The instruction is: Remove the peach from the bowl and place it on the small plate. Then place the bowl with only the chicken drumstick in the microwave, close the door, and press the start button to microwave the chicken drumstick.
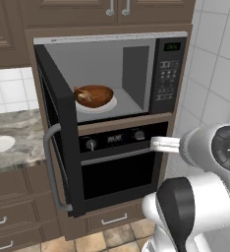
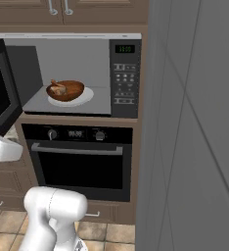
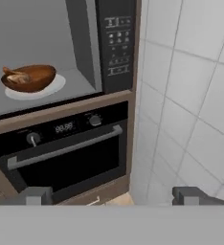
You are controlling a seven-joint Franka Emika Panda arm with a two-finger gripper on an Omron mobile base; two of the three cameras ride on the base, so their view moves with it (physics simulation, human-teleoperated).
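The bowl (image 1: 93, 96) with the chicken drumstick (image 3: 16, 76) sits inside the microwave (image 1: 112, 74). The gripper (image 3: 114, 195) is empty, fingers wide apart. The door (image 1: 58, 133) stands open; judged best pushed near its handle edge until fully shut.

Even, flat rendered light, no glare; soft shadow inside microwave (image 1: 112, 74) cavity; pics low-res, slightly blurry, keypad text unreadable.

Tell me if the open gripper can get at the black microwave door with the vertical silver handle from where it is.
Probably yes. The black microwave door stands swung wide open to the left, its vertical silver handle exposed with nothing in front. The gripper, jaws open, faces the oven and tiled wall instead, so the arm must swing left first.
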